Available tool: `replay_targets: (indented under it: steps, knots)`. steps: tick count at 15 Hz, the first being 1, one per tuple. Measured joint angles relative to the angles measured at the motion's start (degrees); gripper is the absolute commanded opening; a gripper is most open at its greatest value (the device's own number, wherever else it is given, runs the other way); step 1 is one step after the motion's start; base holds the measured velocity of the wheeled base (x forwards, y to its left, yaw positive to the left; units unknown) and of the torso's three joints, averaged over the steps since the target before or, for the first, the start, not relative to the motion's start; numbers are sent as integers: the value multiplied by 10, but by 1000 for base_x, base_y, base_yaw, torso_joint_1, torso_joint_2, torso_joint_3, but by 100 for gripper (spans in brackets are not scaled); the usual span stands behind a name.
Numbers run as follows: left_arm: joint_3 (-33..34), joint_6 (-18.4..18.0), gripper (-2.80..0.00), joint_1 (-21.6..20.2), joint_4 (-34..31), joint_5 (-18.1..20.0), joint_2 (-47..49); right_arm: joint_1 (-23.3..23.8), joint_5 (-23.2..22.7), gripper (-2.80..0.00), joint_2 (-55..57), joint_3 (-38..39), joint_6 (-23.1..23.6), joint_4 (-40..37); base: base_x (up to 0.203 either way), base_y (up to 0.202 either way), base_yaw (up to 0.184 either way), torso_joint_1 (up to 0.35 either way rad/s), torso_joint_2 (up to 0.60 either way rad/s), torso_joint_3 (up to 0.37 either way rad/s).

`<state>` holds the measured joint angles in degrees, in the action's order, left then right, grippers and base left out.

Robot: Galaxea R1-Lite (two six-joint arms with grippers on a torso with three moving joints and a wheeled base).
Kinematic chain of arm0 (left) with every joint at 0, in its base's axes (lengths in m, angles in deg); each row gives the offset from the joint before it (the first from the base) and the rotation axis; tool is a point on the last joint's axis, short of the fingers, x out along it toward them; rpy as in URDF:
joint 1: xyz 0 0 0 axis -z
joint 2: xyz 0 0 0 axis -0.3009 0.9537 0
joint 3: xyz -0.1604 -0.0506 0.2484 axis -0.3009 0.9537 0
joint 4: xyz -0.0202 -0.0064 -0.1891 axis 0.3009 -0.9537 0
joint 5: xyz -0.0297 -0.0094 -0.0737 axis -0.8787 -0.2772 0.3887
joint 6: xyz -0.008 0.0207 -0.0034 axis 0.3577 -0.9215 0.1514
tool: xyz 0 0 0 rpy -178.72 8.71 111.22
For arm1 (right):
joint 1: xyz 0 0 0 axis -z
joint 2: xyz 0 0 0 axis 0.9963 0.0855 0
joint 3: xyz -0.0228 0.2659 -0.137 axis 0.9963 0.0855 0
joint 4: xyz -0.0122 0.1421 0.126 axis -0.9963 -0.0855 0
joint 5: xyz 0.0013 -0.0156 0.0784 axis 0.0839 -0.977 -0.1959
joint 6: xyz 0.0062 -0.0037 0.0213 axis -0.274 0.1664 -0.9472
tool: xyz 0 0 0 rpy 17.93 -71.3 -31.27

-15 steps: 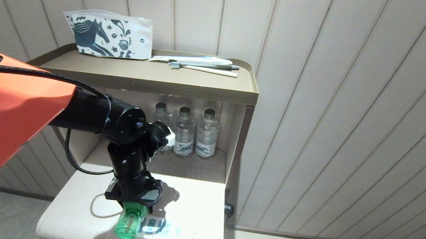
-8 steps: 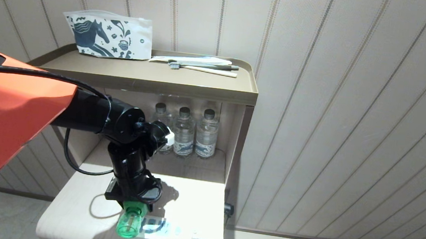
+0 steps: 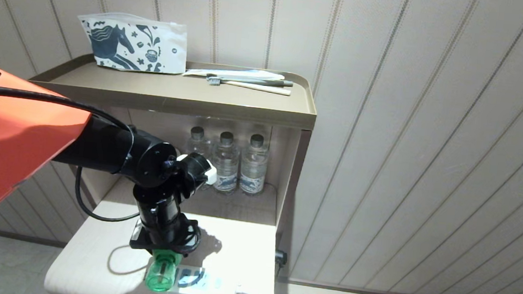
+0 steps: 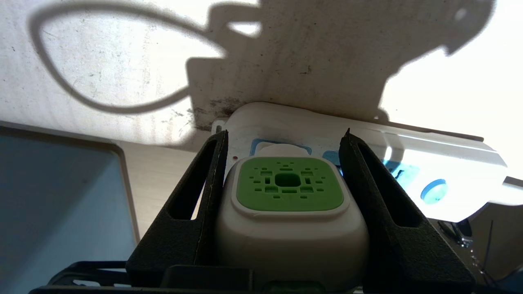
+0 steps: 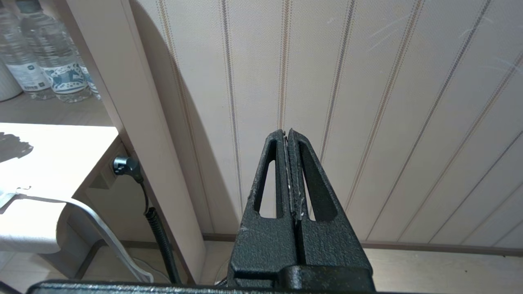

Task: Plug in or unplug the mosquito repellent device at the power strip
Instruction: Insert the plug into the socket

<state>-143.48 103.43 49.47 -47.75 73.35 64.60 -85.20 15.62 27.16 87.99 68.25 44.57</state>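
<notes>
Left gripper (image 4: 286,139), fingers clamping the mosquito repellent device (image 4: 290,212) by its sides, aligns prongs with the power strip (image 4: 367,143) at table's front edge; right gripper (image 5: 289,134) parked, fingers closed.

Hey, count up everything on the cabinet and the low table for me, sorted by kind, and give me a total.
Water bottles: 3
Toothbrushes: 2
Horse-print pouch: 1
Mosquito repellent device: 1
Power strip: 1
Other white items: 2
Total: 10

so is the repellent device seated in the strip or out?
Cannot tell. The mosquito repellent device, gripped by the left gripper, sits over the power strip's end socket; its prongs are hidden.
</notes>
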Motion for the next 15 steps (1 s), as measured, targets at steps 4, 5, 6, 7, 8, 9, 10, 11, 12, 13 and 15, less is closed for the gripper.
replay_targets:
  steps: [4,5,6,7,8,9,10,11,12,13,15]
  knots:
    - [8,11,-280,3,1,0,-9,0,0,-280,0,0,0,0,0,0,0,0,0,0]
    - [11,16,-280,3,1,0,-12,0,0,-280,0,0,0,0,0,0,0,0,0,0]
    - [14,23,-280,4,1,0,-15,0,0,-280,0,0,0,0,0,0,0,0,0,0]
    - [17,27,-280,6,3,-1,-18,0,0,-280,0,0,0,0,0,0,0,0,0,0]
    - [19,29,-280,7,8,-2,-21,0,0,-280,0,0,0,0,0,0,0,0,0,0]
    - [23,30,-280,8,14,-3,-23,0,0,-280,0,0,0,0,0,0,0,0,0,0]
    - [25,33,-280,9,19,-4,-24,0,0,-280,0,0,0,0,0,0,0,0,0,0]
    - [25,41,-280,10,23,-7,-23,0,0,-280,0,0,0,0,0,0,0,0,0,0]
    - [24,43,-280,10,29,-11,-22,0,0,-280,0,0,0,0,0,0,0,0,0,0]
    - [19,44,-280,10,39,-17,-18,0,0,-280,0,0,0,0,0,0,0,0,0,0]
    - [4,44,-280,10,45,-28,-10,0,0,-280,0,0,0,0,0,0,0,0,0,0]
